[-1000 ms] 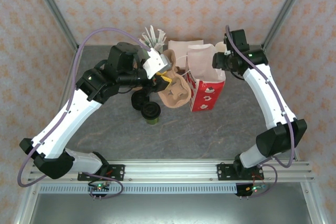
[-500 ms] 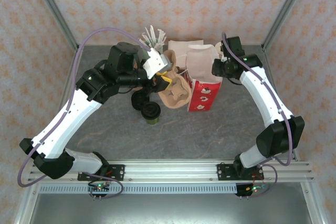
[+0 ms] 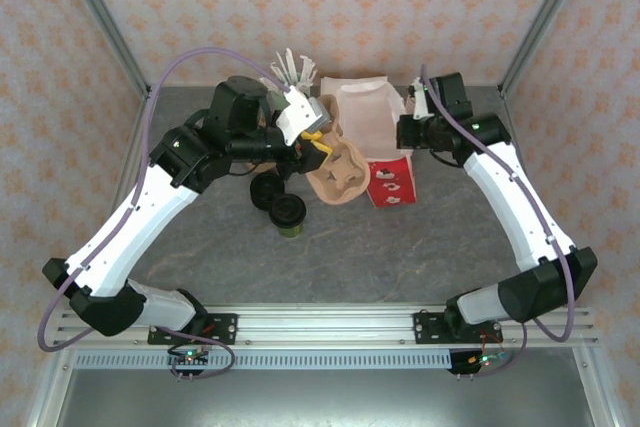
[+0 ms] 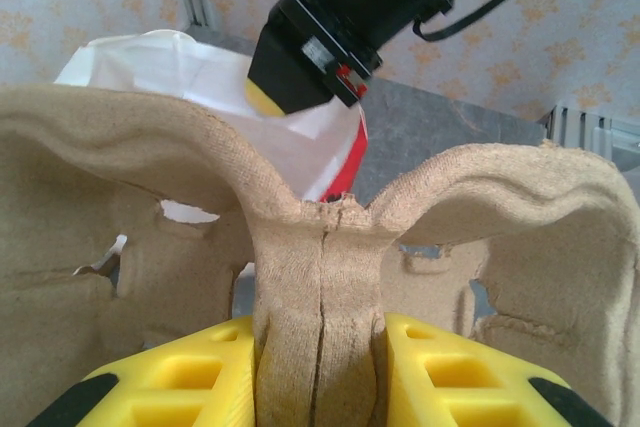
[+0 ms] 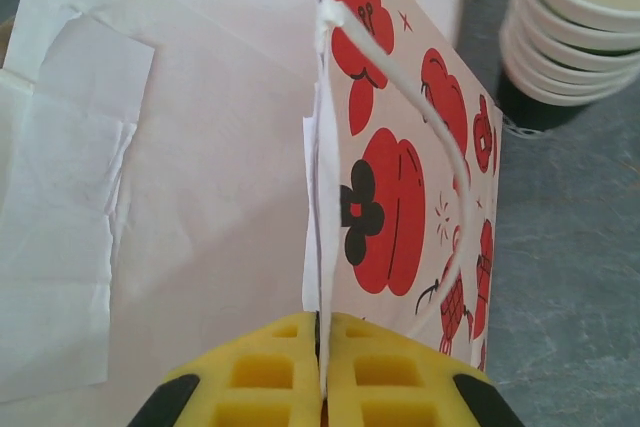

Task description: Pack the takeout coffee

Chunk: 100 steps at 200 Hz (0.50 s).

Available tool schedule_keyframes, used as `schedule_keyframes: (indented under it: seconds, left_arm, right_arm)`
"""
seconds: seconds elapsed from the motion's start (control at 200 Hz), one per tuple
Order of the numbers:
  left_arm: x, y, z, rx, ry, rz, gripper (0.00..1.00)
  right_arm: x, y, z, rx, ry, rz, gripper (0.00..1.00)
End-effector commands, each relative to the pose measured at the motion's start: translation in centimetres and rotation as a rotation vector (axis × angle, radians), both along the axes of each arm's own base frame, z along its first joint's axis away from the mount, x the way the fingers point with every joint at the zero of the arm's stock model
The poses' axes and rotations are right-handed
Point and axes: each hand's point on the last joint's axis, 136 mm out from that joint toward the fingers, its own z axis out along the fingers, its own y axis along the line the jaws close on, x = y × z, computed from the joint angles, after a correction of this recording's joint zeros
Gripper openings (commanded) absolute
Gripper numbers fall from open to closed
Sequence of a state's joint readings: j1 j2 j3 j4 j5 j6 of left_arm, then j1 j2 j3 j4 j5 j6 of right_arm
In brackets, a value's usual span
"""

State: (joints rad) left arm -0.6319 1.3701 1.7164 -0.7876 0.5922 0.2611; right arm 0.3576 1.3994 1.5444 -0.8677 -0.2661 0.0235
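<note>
Takeout coffee, a small olive-green paper cup with round black plastic lid [image 3: 288, 213], stands on the grey bench [image 3: 400, 247] near-left of the red-and-white paper bag [image 3: 390, 182], sides largely hidden beneath the lid; left tool [image 4: 318, 352] clamped on the brown moulded-pulp cup carrier's [image 4: 500, 207] centre ridge, outer edges cut off; right tool [image 5: 322, 362] pinching the bag's wall.

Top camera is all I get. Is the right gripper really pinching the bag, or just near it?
Observer: Pinching. The right gripper is shut on the top edge of the paper bag.
Operator: What's the left one squeezing?
Observer: The left gripper clamps the middle ridge of the brown cup carrier.
Operator: What's by the bag?
Observer: A stack of lidless cups stands beside it.
</note>
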Motion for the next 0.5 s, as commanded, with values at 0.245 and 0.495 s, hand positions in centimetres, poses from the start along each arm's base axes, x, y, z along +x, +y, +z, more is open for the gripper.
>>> schedule_keyframes:
  seconds: [0.245,0.495]
  left_arm:
    - [-1.2,-1.1,0.7,-0.089,0.129,-0.055,0.31]
    - [-1.3,-1.8,-0.9,-0.090,0.248,-0.055,0.31]
  right_arm:
    - [-4.5,3.5,0.6,-0.087,-0.106,0.190,0.01]
    - [-6.7,5.0,0.2,-0.093,-0.149,0.264,0.01]
